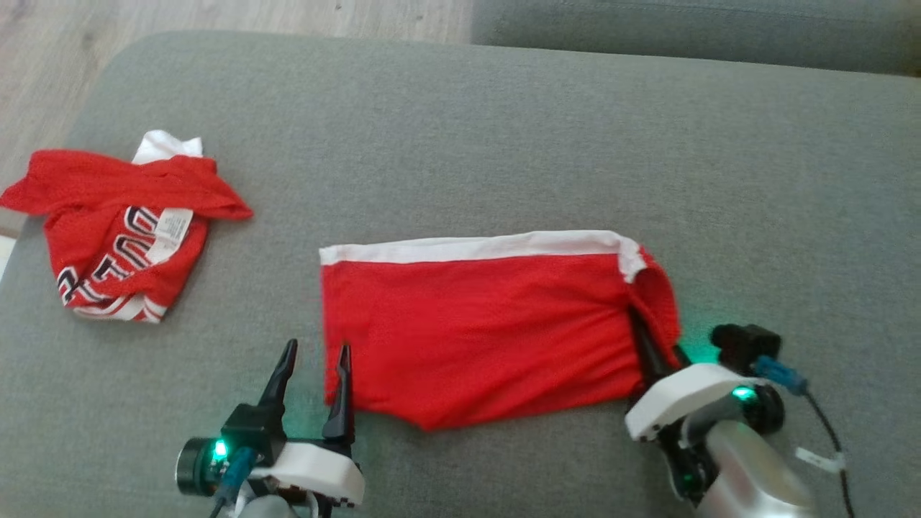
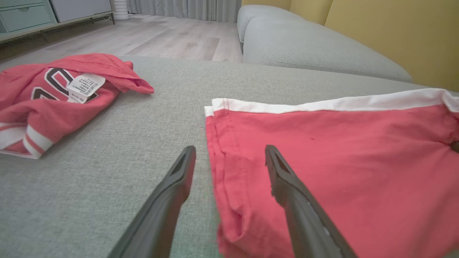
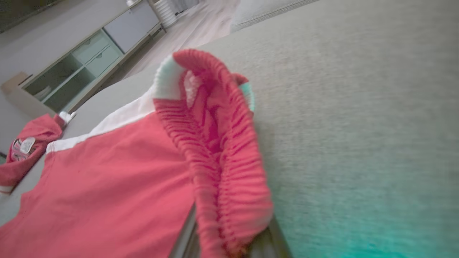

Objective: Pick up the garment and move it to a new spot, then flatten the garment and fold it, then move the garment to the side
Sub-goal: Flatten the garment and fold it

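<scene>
1. The only writing is on the crumpled red jersey point(image 1: 119, 234) at the left edge of the grey sofa seat point(image 1: 504, 122). It has big black block letters edged in white, but folds break them up and no whole word reads.
2. A white care label point(image 1: 171, 226) lies on top of the jersey. Its print is too small to make out.
3. The red shorts point(image 1: 475, 331) show no logo or text.
4. The shorts are red mesh cloth. A white stripe point(image 1: 475, 248) runs along their far long edge, and a gathered elastic waistband point(image 3: 218, 143) forms one short end.
5. They lie mostly flat in the middle of the seat, closer to its near edge and well apart from the jersey.
6. Their near edge sags to a shallow point about a third of the way along from the hem end.
7. Their long axis runs left to right, parallel to the seat's near edge. The waistband end points toward the right edge and the hem end toward the left.
8. The left hand point(image 1: 317, 347) is open and straddles the hem corner nearest the near edge. One finger is over bare seat and the other over red cloth.
9. The right hand point(image 1: 656, 338) is closed on the waistband. The elastic is bunched between its fingers and lifted into an upright loop above the seat.
</scene>
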